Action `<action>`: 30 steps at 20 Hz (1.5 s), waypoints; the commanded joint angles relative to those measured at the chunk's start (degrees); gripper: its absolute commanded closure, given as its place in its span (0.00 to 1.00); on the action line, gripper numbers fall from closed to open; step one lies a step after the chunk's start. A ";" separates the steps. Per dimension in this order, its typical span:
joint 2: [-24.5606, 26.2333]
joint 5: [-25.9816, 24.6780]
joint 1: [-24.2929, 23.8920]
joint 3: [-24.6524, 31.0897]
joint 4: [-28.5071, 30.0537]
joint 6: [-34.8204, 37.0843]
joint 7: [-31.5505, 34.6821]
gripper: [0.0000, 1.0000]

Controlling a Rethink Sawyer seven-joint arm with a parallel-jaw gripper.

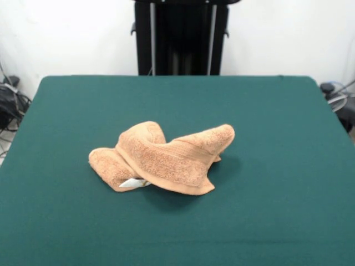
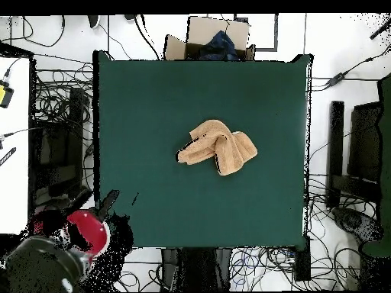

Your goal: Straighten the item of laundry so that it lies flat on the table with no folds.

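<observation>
- Towel (image 1: 163, 159) (image 2: 219, 146) lies bunched on the table (image 1: 277, 138) (image 2: 153, 114), near its middle, well clear of every table edge.
- Cloth is rolled and folded over itself in thick humps; one rounded end rises above the rest of the towel.
- A white tag (image 1: 133, 182) pokes out under the towel's lower fold.
- Arm (image 2: 85, 229) sits off the table's corner, away from the towel.
- Pincer state: cannot tell; it is not visible.

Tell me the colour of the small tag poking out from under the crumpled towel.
White, clearest in the front view: the tag sticks out beneath the orange-tan towel.
</observation>
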 commanded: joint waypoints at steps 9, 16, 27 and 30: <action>8.69 3.86 -0.64 0.59 -7.87 12.28 14.03 0.00; 10.09 5.30 -1.63 -0.15 -12.77 17.70 12.86 0.00; 9.75 8.03 -3.51 -1.73 -13.91 18.82 7.69 0.00; 9.64 7.94 -3.70 -1.72 -13.84 18.86 7.46 0.00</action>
